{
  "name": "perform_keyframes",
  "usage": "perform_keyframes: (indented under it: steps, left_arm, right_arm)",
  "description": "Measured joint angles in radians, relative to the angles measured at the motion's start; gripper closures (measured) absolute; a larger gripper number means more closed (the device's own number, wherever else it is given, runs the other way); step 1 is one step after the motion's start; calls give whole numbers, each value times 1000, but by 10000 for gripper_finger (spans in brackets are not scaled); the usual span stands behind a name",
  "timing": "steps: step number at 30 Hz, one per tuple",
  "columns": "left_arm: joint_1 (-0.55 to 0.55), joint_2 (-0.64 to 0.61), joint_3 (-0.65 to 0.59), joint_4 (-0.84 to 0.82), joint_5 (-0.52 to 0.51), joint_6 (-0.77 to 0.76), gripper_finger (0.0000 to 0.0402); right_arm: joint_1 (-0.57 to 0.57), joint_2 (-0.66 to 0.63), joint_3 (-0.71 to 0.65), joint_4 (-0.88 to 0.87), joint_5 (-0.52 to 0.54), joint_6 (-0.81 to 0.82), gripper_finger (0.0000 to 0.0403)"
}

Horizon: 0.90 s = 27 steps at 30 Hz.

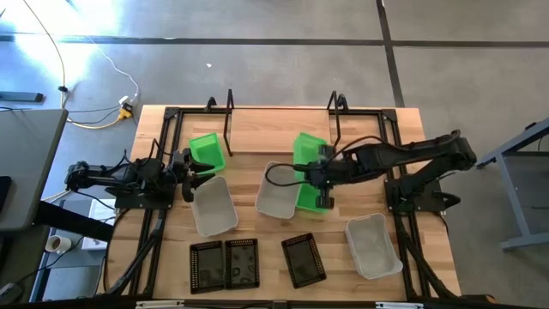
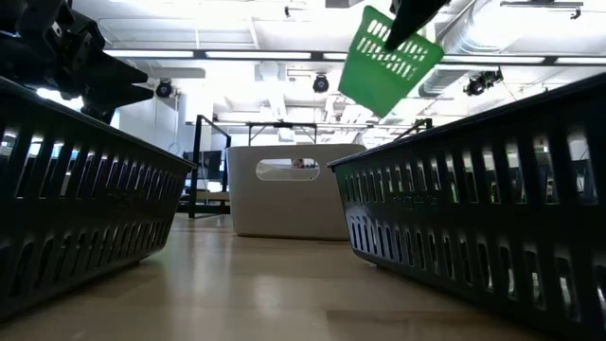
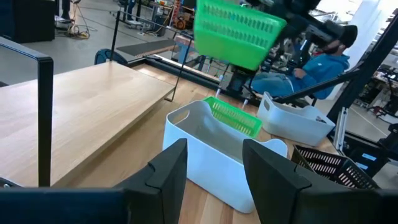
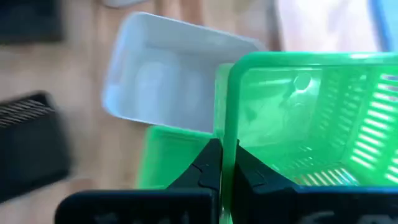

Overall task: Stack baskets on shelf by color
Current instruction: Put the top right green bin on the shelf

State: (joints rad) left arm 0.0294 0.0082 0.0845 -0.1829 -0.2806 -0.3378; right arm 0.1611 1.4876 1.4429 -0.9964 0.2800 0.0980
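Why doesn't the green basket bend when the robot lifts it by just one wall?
The green basket probably is stiff plastic: pinched by the right gripper on one wall, it keeps its box shape. It looks light, thin and full of slots. It hangs tilted, so it might swing.

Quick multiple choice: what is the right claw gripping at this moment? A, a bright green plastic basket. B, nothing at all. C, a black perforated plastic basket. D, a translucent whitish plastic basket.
A: the right claw is pinched shut on the wall of a bright green plastic basket, lifted clear of the table in the low view.
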Motion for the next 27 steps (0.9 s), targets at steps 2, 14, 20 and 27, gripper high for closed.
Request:
perform_keyframes:
  steps: [2, 14, 20, 27]
  left_arm:
    - [0, 0, 0, 0, 0, 0, 257]
    - [0, 0, 0, 0, -23, 0, 257]
    - [0, 0, 0, -7, -23, 0, 257]
    - [0, 0, 0, -7, -23, 0, 257]
  right_arm:
    - [-24, 0, 0, 9, 35, -74, 403]
    - [-278, 6, -2, 44, 87, -290, 403]
    - [-354, 7, -2, 36, 35, -351, 403]
    - [-376, 96, -2, 2, 16, -379, 403]
